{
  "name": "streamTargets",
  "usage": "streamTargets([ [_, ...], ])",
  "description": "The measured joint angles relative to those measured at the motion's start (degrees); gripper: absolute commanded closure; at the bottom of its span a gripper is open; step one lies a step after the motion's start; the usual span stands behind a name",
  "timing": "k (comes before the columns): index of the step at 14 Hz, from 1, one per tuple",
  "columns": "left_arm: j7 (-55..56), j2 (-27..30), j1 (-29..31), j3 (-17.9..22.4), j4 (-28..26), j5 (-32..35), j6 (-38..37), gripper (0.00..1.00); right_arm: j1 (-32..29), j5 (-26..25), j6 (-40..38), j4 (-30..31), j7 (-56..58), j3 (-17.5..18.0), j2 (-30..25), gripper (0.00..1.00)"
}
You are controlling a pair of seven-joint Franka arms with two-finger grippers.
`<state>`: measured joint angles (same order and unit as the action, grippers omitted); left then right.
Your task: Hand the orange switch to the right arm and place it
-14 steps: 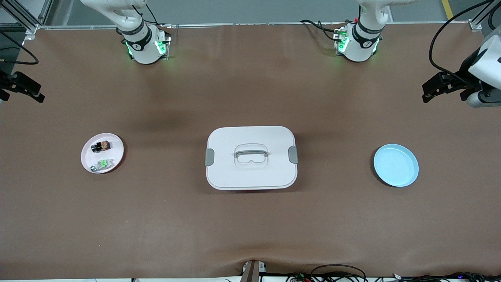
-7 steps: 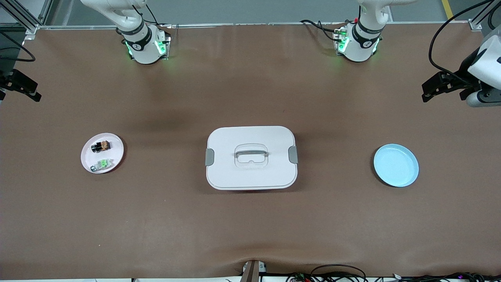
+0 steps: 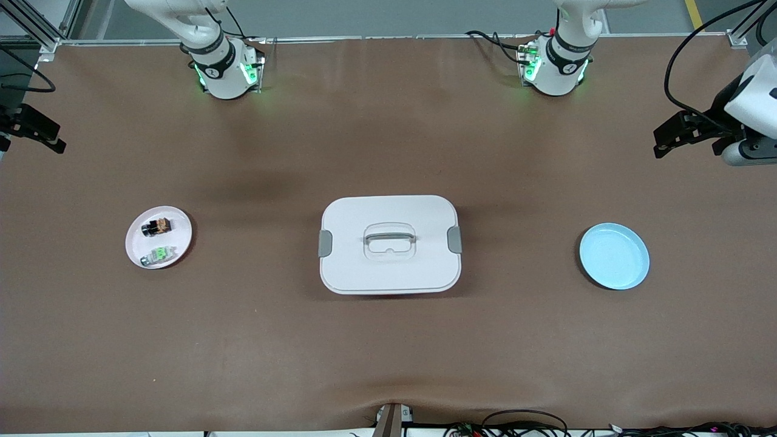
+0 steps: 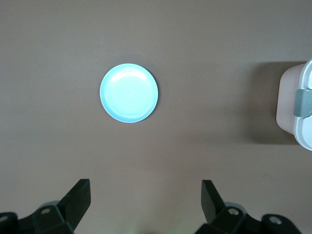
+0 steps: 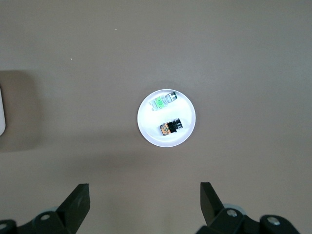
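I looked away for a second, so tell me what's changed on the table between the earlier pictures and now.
Very little. The right gripper, at the right arm's end of the table, drew slightly toward the table's edge; it took hold of nothing, jaws open. The left gripper hardly shifted, jaws open too. The orange switch and green component stayed on the white plate; the white box and blue plate did not move.

white box (image 3: 388,267) blocks table's middle.
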<state>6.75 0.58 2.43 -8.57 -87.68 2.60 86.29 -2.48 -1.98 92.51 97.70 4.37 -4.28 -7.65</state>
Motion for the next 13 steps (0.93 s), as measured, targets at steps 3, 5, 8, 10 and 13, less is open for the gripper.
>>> streamTargets([
  [3,0.0,0.0,0.0,-0.01,0.0,0.0,0.0,0.0,0.0,0.01,0.01,-0.02,0.0,0.0,0.02,0.0],
  [5,0.0,0.0,-0.01,-0.01,0.0,0.0,0.0,0.0,0.0,0.01,0.01,-0.03,0.0,0.0,0.06,0.0],
  [8,-0.03,0.0,-0.07,-0.09,0.0,0.0,0.0,0.0,0.0,0.02,0.02,-0.04,0.0,0.0,0.07,0.0],
  [10,-0.04,0.0,-0.19,-0.19,0.02,0.0,0.0,0.0,0.0,0.02,0.14,-0.06,0.0,0.0,0.07,0.0],
  [13,-1.16,0.02,-0.28,-0.26,0.24,0.0,0.0,0.0,0.0,0.02,0.3,-0.12,0.0,0.0,0.07,0.0],
])
